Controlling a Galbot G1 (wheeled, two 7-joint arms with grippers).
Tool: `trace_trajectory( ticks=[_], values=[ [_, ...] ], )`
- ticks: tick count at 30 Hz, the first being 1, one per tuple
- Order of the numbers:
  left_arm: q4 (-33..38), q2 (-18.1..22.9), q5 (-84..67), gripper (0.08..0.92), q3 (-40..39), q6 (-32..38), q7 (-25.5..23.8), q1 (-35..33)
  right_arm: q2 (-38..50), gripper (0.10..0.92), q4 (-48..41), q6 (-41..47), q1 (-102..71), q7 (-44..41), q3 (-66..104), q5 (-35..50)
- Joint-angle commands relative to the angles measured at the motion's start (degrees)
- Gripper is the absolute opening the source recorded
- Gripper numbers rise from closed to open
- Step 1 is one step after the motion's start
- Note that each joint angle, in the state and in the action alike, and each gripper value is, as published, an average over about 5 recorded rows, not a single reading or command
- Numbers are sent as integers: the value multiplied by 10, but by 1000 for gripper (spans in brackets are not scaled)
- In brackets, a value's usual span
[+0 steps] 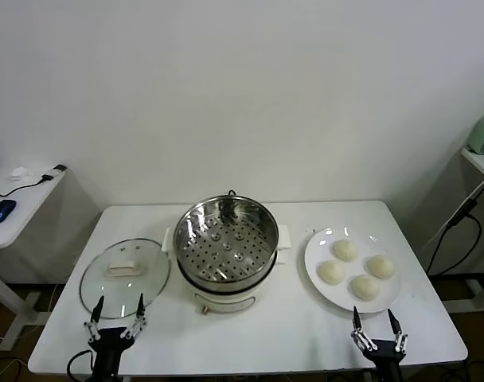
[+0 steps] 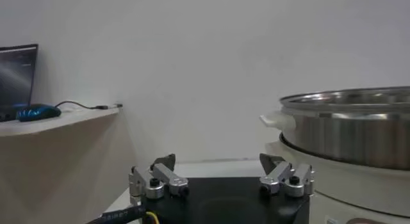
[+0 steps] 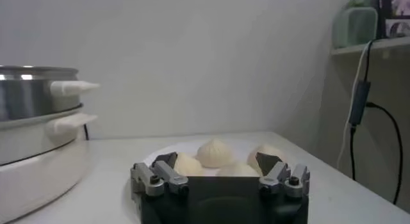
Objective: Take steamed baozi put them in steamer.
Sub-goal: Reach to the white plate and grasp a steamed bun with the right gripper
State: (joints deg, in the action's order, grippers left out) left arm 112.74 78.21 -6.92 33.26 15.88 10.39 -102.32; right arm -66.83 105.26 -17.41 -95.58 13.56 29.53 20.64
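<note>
Since the four steamed baozi [image 1: 354, 269] look soft and light, the wide-open, empty right gripper [image 1: 376, 327] should pinch one gently across its domed sides.

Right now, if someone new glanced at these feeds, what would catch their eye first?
The shiny steamer at the table's middle, lid off and tray bare. To the robot's right, four baozi sit on a white plate; to its left, the glass lid lies flat. The left gripper and right gripper wait open at the near edge, holding nothing.
</note>
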Motion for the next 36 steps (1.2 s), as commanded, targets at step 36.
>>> trace_trajectory(
  ticks=[36],
  values=[
    [-20, 1, -2, 823, 5, 4, 1, -3, 257, 823, -486, 279, 881, -785, -503, -284]
  ],
)
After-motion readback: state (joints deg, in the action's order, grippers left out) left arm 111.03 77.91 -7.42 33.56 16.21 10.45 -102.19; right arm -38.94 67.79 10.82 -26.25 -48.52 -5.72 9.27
